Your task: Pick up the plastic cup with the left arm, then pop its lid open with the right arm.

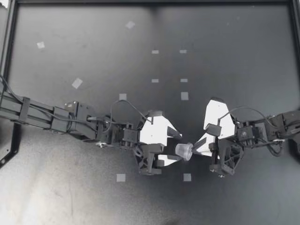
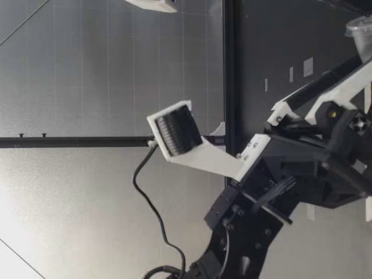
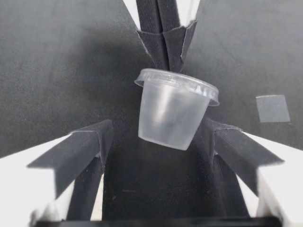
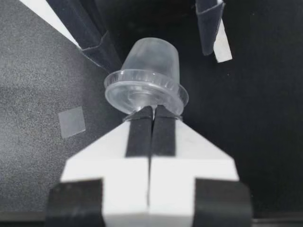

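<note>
clear cup [image 1: 183, 150], rim pinched in right jaws, left jaws spread around.

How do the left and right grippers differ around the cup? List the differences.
Jaws: my left gripper stands wide open, while my right gripper is pinched almost closed.
Contact: the right gripper clamps the rim of the clear cup. The left gripper's fingers only flank the cup's body, with no clear grip.
Approach: the left gripper faces the cup's base, the right gripper its mouth.
Both point at the same cup.
</note>
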Controlling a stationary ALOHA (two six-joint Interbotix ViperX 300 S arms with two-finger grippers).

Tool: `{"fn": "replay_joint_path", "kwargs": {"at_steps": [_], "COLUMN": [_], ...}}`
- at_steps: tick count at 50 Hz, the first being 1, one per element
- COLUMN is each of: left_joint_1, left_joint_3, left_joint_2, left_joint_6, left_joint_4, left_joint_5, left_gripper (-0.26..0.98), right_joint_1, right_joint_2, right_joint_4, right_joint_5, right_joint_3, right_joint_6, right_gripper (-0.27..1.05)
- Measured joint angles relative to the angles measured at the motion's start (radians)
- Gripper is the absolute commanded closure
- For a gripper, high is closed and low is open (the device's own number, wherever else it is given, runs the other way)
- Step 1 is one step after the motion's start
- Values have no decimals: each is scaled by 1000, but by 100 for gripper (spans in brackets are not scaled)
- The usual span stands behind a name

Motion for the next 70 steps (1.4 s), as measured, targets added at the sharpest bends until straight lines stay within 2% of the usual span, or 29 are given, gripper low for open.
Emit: {"fn": "replay_joint_path", "kwargs": {"at_steps": [16, 34, 49, 54, 61, 64, 70], "left_joint_1": [-29, -31, -31, -32, -34, -34, -34], "left_joint_3": [-52, -66, -64, -63, -55, -51, -37], "left_joint_2": [28, 28, 2, -25, -66, -77, -101], "left_joint_6": [51, 61, 66, 72, 107, 120, 135], "left_joint_4": [2, 0, 0, 0, 0, 0, 0], "left_joint_5": [69, 121, 149, 150, 150, 149, 135], "left_gripper": [5, 27, 32, 42, 66, 71, 72], "right_joint_1": [-2, -3, -3, -5, -3, -5, -6], "right_joint_2": [0, 0, -5, -37, -100, -121, -186], "right_joint_4": [0, 0, 0, 0, 8, 18, 40], "right_joint_5": [0, 0, 0, 0, 2, 0, -12], "right_joint_3": [0, 0, 0, 0, 8, 18, 49], "right_joint_6": [0, 0, 2, 2, 9, 23, 78], "right_gripper": [93, 93, 93, 93, 93, 93, 87]}}
